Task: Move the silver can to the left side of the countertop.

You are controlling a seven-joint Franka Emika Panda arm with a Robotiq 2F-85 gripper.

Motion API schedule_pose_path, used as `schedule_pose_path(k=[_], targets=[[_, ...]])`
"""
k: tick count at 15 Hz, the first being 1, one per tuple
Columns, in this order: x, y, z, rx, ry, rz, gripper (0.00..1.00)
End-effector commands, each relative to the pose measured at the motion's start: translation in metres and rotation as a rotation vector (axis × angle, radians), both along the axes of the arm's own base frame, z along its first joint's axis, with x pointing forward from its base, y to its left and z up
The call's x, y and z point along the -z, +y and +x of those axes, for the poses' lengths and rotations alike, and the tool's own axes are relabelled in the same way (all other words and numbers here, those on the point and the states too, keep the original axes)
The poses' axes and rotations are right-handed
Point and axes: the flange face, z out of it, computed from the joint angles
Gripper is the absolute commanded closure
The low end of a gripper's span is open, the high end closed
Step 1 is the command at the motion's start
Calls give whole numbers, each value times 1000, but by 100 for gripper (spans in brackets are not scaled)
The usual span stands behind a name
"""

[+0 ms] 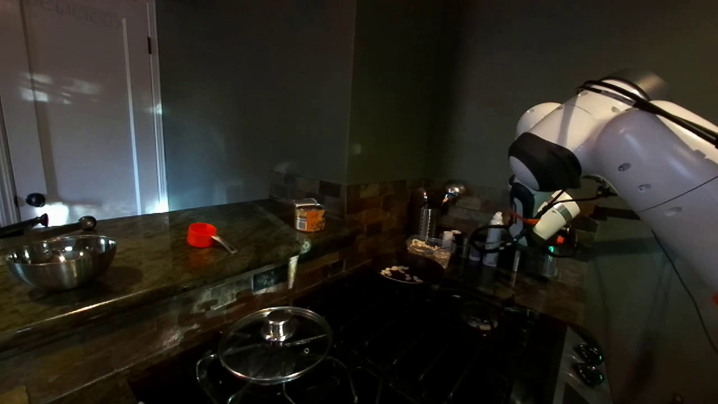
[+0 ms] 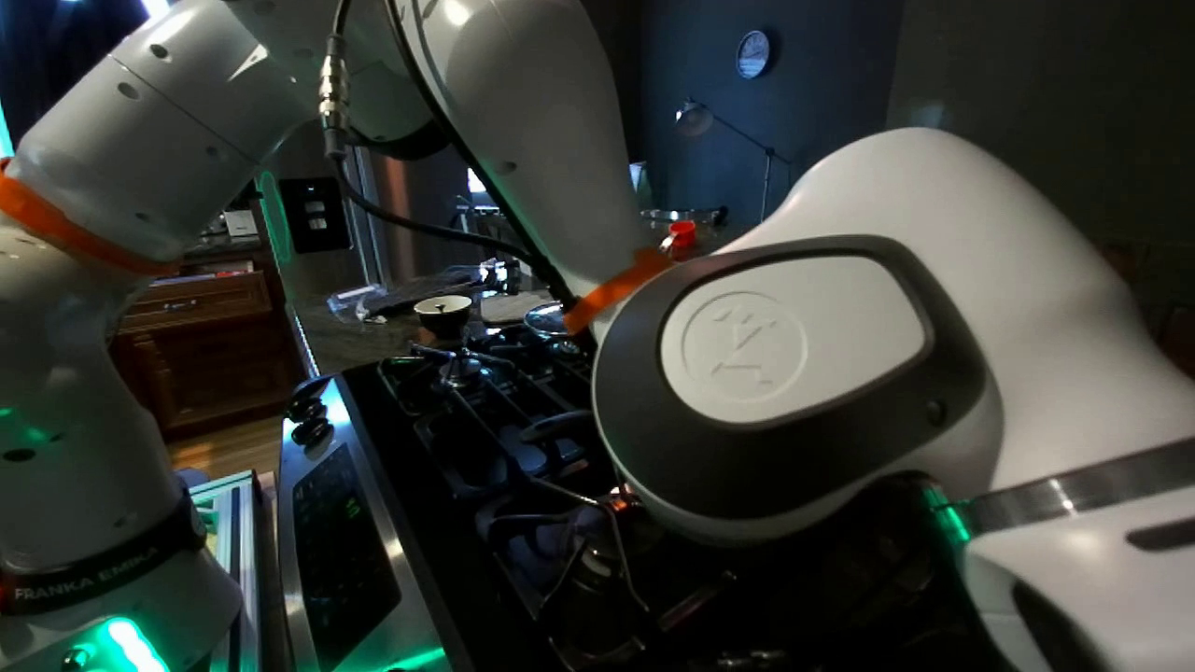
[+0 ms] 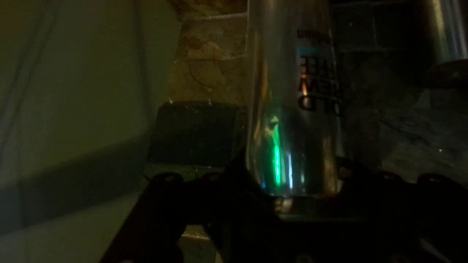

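The silver can (image 3: 296, 91) stands large in the wrist view, with dark print upside down and a green glint on its shiny end. My gripper (image 3: 294, 171) has dark fingers against both sides of that end; the far end of the can leaves the top of the frame. In an exterior view the gripper (image 1: 552, 249) is at the back right corner, low beside the wall, with the can mostly lost in shadow. Whether the can is lifted is unclear. The dark speckled countertop (image 1: 157, 269) runs along the left. The arm hides the gripper in an exterior view.
The countertop holds a steel bowl (image 1: 61, 264), a red measuring cup (image 1: 201, 235) and an orange-labelled jar (image 1: 309, 217). A glass lid (image 1: 252, 350) and a dark pan (image 1: 429, 271) with white pieces sit on the stove. A bottle (image 1: 493, 241) and utensil holder (image 1: 428, 224) stand near the gripper.
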Motion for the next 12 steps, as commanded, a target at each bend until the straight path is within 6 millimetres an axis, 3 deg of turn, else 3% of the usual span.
schedule_pose_path(k=[1, 12], targets=[[-14, 32, -19, -136, 39, 55, 72], [-13, 136, -2, -710, 123, 162, 77]])
